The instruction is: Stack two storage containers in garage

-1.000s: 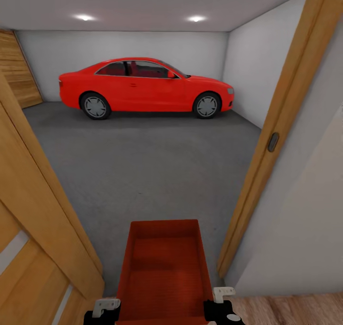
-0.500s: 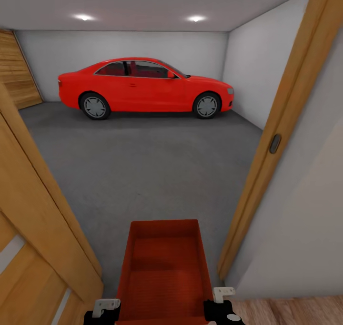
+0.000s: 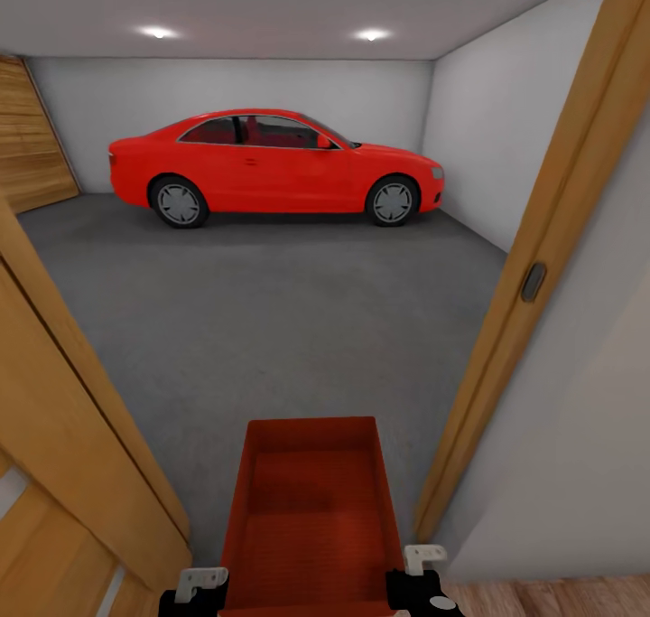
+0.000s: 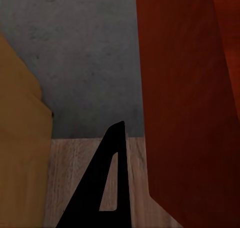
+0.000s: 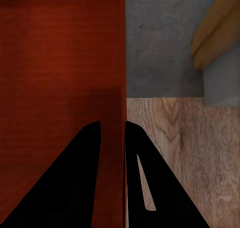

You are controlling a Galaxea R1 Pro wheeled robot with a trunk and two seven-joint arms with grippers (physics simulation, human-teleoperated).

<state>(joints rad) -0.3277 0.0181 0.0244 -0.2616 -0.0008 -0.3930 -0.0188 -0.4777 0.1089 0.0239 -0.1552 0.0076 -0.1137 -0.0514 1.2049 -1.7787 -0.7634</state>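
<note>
Two claws hold one orange-red storage container (image 3: 311, 518) between them, low in the head view. The right claw (image 5: 112, 133) has its two dark fingers closed on the container's right wall, one finger inside and one outside. The left claw (image 4: 112, 153) shows a single dark finger (image 4: 107, 188) beside the container's left wall; whether it is clamped cannot be told. The container is carried lengthwise, open top up and empty, over the threshold where the light wood-plank floor (image 5: 175, 153) meets the dark grey concrete floor (image 3: 271, 310). Wooden door frame posts (image 3: 551, 238) stand on either side. Beyond lies the garage with pale grey walls (image 3: 478, 120), two round ceiling lights (image 3: 370, 34) and a red car (image 3: 271, 165) parked across the far end.
</note>
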